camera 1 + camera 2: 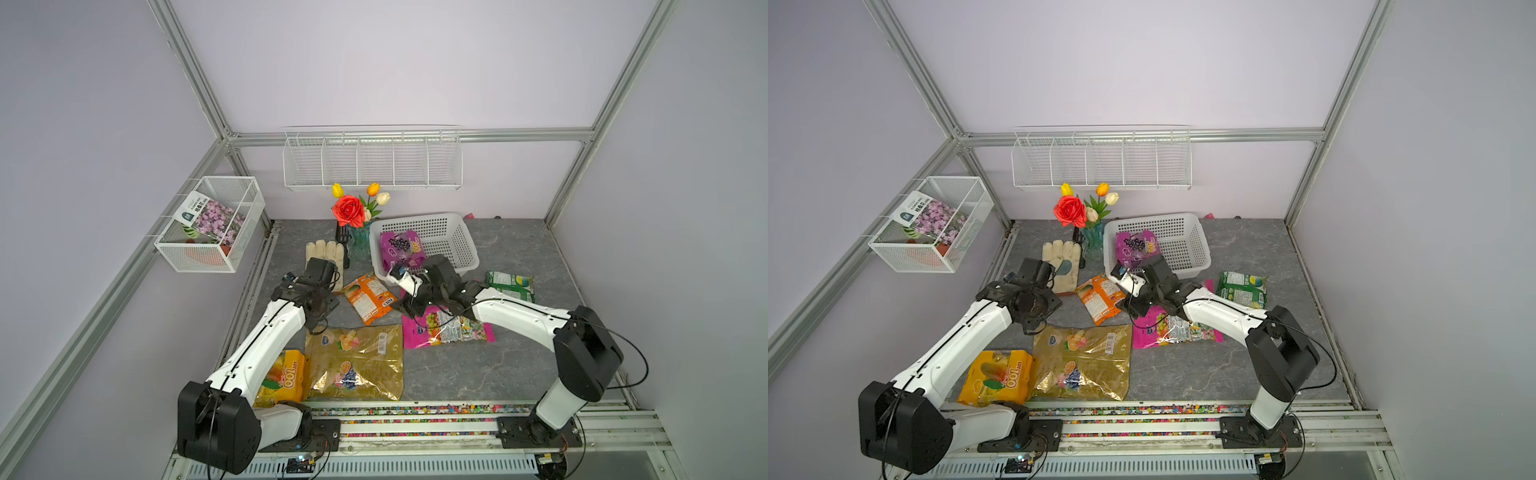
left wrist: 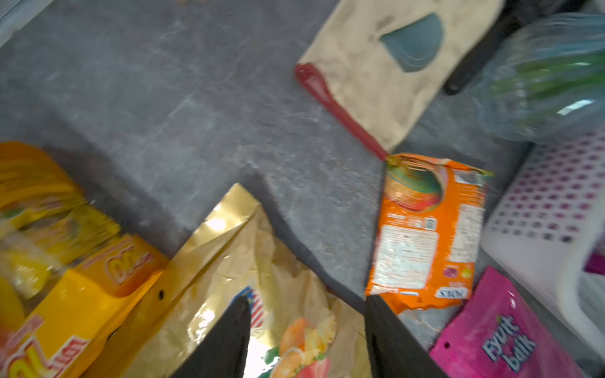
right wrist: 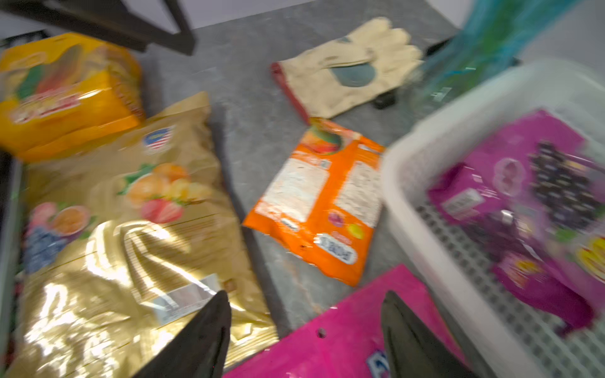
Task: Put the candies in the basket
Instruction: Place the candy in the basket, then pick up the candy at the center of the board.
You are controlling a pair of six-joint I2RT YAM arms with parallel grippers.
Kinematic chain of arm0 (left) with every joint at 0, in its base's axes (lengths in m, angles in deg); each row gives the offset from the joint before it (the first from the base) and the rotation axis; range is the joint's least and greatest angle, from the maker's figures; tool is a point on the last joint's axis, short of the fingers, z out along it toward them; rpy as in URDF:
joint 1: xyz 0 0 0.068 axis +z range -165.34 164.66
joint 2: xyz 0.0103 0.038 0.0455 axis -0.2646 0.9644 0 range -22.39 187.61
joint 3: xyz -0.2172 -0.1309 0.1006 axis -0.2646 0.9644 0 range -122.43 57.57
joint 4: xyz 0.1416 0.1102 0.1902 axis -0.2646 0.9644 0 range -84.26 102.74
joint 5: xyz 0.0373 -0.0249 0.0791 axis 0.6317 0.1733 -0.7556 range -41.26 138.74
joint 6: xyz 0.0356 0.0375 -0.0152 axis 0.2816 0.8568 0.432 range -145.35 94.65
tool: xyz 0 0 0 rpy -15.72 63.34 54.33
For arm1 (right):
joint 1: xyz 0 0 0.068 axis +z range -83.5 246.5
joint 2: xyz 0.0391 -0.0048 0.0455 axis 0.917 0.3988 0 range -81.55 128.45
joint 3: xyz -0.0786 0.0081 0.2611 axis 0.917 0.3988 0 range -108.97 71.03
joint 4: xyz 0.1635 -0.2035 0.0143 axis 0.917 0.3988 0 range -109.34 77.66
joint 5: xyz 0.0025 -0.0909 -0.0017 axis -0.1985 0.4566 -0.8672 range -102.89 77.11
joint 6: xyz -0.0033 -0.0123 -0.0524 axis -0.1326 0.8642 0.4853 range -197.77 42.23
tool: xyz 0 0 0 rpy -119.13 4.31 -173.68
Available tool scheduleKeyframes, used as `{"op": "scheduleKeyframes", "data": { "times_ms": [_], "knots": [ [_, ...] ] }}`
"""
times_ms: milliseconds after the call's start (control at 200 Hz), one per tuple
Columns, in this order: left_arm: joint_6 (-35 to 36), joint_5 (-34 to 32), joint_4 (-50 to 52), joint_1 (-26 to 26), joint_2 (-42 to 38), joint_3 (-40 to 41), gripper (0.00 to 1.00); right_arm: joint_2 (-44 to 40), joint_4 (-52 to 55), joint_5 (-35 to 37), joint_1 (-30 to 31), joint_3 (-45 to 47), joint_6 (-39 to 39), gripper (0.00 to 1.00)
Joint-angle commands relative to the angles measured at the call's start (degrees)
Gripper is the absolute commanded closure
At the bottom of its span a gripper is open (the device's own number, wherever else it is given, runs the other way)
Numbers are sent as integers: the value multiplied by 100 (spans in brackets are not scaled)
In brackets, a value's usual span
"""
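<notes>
Item: glossy purple grape-printed candy bag (image 1: pixel 402 249), lying in the white perforated plastic basket (image 1: pixel 451 239), just beyond the right gripper (image 3: pixel 306 296), whose jaws stand wide and empty. Five bags are outstanding on the grey table (image 1: pixel 519 374): the magenta bag (image 3: pixel 347 320) is beneath that gripper, and the orange bag (image 2: pixel 425 235) is just ahead of the left gripper (image 2: pixel 307 297), likewise parted and empty. Step, as judged: choosing the next bag. Next move calls for descent onto a bag edge, then closure.

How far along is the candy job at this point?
Done: the purple bag lies in the basket. In hand: nothing; the left end effector and right end effector are both open and empty. Remaining: the gold bag, magenta bag, yellow-orange bag, orange bag and green bag lie on the table.
</notes>
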Motion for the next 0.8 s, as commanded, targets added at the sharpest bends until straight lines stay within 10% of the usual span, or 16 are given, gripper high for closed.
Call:
{"op": "scheduleKeyframes", "data": {
  "times_ms": [0, 525, 795],
  "knots": [
    [-844, 272, 840, 606, 60, 173, 42, -26, -263, -616, 377, 204, 677, 25],
    [-774, -391, 461, 2756, -619, 599, 40, 2118, -2050, -230, 2119, -1374, 534, 26],
    [-984, -42, 356, 3873, -293, 824, 40, 3414, -1164, -529, 2314, -3226, 614, 28]
  ]
}}
